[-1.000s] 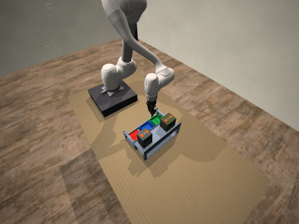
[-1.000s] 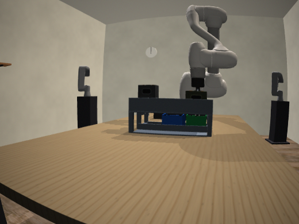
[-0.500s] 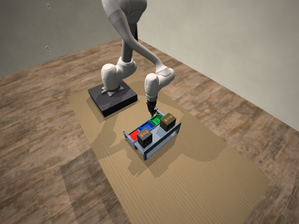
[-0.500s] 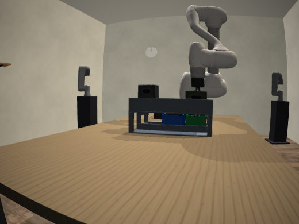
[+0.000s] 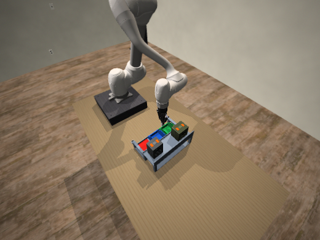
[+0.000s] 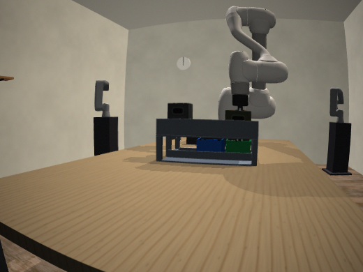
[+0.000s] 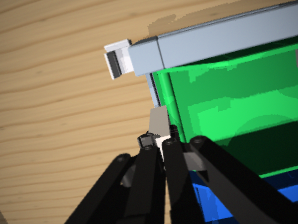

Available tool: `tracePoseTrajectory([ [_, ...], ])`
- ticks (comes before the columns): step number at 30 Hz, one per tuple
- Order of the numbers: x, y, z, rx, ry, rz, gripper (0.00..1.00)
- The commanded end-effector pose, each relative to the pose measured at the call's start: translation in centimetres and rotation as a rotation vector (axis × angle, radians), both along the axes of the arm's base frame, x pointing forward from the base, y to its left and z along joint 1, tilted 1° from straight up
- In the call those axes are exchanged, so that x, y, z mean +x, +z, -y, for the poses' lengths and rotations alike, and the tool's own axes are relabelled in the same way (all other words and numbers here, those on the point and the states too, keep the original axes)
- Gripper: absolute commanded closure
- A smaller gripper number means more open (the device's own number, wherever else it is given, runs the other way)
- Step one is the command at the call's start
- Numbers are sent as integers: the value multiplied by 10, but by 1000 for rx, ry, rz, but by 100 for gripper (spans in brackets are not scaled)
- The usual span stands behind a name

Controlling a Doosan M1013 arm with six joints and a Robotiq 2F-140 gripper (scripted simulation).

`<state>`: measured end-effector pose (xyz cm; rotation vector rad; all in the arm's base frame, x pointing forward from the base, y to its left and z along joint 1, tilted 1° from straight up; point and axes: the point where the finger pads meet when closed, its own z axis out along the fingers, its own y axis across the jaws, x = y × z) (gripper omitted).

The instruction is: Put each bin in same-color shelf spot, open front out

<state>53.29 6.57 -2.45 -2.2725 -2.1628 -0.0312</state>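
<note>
Shut gripper (image 7: 159,141) at green bin (image 7: 225,105) edge (shelf-side)

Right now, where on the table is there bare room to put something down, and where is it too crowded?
Bare wood stretches from the shelf to the table's near end, and along both of its long sides. It is crowded between the arm's base and the shelf, where the shut gripper hangs over the green bin.
</note>
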Motion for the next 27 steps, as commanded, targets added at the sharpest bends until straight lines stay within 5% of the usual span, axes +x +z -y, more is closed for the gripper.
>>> tracePoseTrajectory([
  [1, 0, 0, 0, 0, 0, 0, 90],
  [27, -10, 10, 0, 0, 0, 0, 90],
])
